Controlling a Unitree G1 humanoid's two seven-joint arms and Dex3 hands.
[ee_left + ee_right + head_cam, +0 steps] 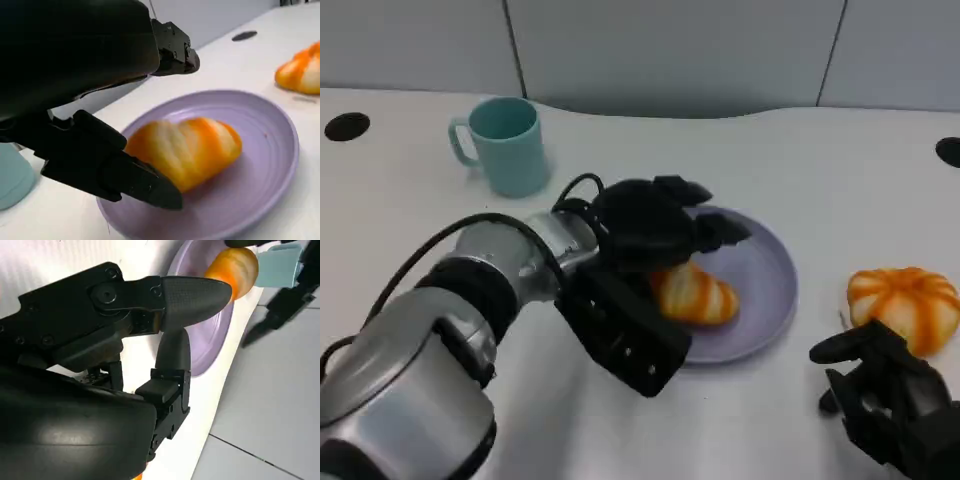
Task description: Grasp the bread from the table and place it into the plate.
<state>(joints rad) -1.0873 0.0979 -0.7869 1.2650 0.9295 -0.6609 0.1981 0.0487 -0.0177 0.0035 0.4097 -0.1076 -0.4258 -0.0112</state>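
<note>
Two breads show on the white worktop [820, 170]: one bread [698, 295] lies inside the purple plate [765, 270], and a second bun [906, 303] sits on the bare worktop well to the right of the plate, apart from it. The left hand [660, 230] hangs over the plate's near-left part, fingers spread; from the head view it covers the upper end of the bread, so contact cannot be judged there. The left wrist view shows the bread resting on the plate floor, with one black finger [135, 182] just beside its near end and another finger raised clear above it; the hand holds nothing. The right hand [890, 395] rests low at the right, just in front of the bun, partly cut off by the picture's edge; its fingers are apart and it grips nothing. A teal mug [508, 143] stands behind the plate, to the left.
</note>
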